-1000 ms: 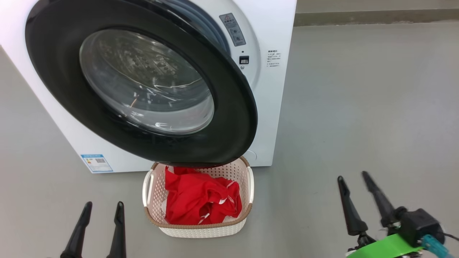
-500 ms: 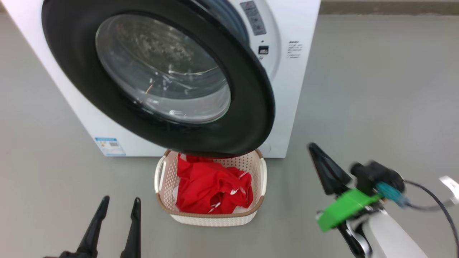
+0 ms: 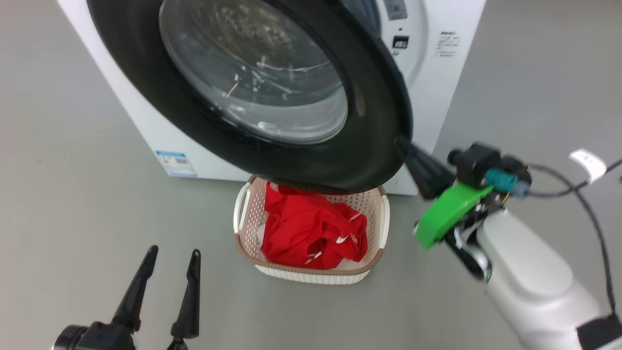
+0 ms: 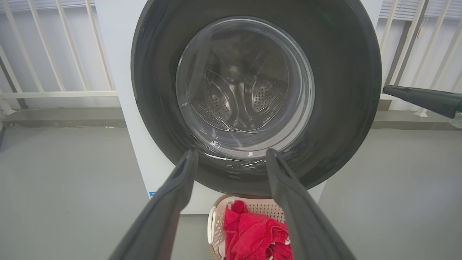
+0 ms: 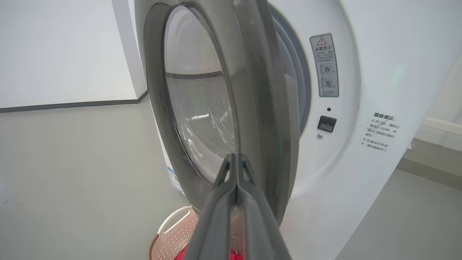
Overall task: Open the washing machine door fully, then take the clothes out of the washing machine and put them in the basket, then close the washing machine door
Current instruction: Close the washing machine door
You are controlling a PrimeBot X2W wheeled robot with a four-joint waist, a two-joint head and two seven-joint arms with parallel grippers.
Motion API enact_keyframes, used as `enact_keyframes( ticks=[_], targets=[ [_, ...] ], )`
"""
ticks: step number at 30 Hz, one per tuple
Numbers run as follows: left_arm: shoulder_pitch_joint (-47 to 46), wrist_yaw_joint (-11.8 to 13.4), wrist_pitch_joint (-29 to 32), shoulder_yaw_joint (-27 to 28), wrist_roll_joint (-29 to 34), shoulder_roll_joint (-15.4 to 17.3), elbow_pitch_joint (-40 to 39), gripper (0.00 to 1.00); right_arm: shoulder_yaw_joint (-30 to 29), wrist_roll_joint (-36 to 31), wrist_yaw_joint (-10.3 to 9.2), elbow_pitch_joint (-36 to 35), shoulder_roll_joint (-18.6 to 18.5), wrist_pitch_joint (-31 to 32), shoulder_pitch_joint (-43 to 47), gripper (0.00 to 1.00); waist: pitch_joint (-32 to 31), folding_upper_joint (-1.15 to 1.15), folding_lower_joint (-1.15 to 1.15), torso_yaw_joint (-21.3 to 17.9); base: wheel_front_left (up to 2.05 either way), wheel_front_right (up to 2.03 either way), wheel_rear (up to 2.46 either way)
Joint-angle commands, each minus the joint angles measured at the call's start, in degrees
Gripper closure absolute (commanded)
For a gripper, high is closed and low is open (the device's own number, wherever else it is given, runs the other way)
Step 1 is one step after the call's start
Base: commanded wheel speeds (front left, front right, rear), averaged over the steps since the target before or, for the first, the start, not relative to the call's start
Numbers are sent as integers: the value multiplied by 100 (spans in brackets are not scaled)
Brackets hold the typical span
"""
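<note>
Grey floor (image 3: 73,121) is spreading out around the washing machine (image 3: 440,92), which is standing at the top of the head view. The washing machine door (image 3: 374,126) is hanging partly open, its black rim leaning out over the basket (image 3: 311,276). The basket is sitting on the floor just in front of the machine, with its far end lying under the door's lower edge. The clothes (image 3: 306,228) are lying bunched inside the basket, red with white trim. The right pincer (image 3: 402,142) is pointing in from the right with its fingers pressed together and gripping nothing. Its tip is sitting right at the door's outer right edge; whether it is touching the rim I cannot tell. The left pincer (image 3: 174,250) is hovering low at the left with its fingers spread wide, apart from the basket and aiming toward the door.
</note>
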Motion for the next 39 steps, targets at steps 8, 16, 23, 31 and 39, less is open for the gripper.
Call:
enact_keyframes(
  ticks=[8, 16, 23, 31, 39],
  targets=[
    [-383, -47, -52, 114, -13, 21, -98, 0, -15, 145, 26, 416, -65, -198, -959, 100, 477, 0, 0, 211, 0, 0, 0],
    [-683, -58, -52, 50, -51, 13, -113, 0, -16, 207, 26, 760, -150, -230, -1760, 100, 950, 0, 0, 277, 0, 0, 0],
    [-896, -62, -52, -62, -121, 10, -111, 0, 11, 220, 26, 1082, -217, -232, -2355, 100, 1284, 0, 0, 381, 0, 0, 0],
    [-1069, -49, -52, -134, -178, 9, -112, 0, -410, 116, 26, 1335, -304, -233, -2989, 100, 1590, 0, 0, 473, 0, 0, 0],
    [-1195, -2, -52, -193, -186, 9, -73, 0, -939, -379, 26, 1370, -115, -233, -3036, 100, 1716, 0, 0, 496, 0, 0, 0]
  ],
)
